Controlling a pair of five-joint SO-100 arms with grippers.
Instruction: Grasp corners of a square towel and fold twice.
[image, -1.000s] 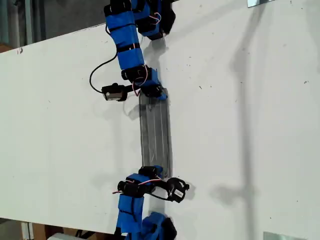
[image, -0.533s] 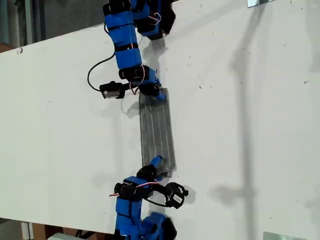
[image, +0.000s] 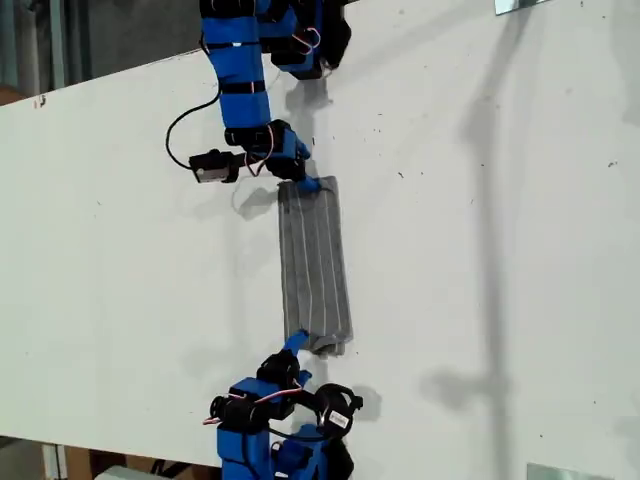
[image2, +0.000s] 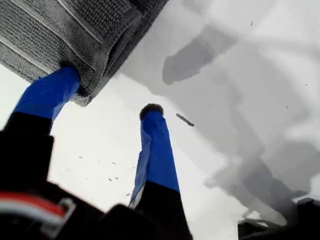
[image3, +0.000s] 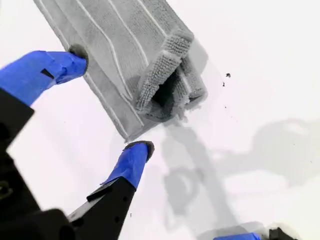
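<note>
The square towel (image: 315, 260), grey with pale stripes, lies folded into a narrow strip on the white table (image: 480, 250). My first gripper (image: 306, 184) (image2: 110, 90) is at the strip's far end, open. One blue fingertip (image2: 67, 75) touches the towel (image2: 65, 35) by a corner (image2: 82, 97), and the other stands on bare table. My second gripper (image: 297, 344) (image3: 110, 100) is open at the near end, where the towel's (image3: 115, 45) layers gape in a lump. One of its fingertips (image3: 75, 57) touches the long edge, and the other sits just off a corner (image3: 127, 135).
Both blue arms reach in from the table's far and near edges in the exterior view. A black cable (image: 180, 125) loops beside the far arm. Metal brackets (image: 520, 5) sit at the exterior view's right corners. Long arm shadows fall across the table to the exterior view's right.
Both grippers have drawn back from over the towel's ends toward their own bases. The strip's near end has slid slightly toward the exterior view's right.
</note>
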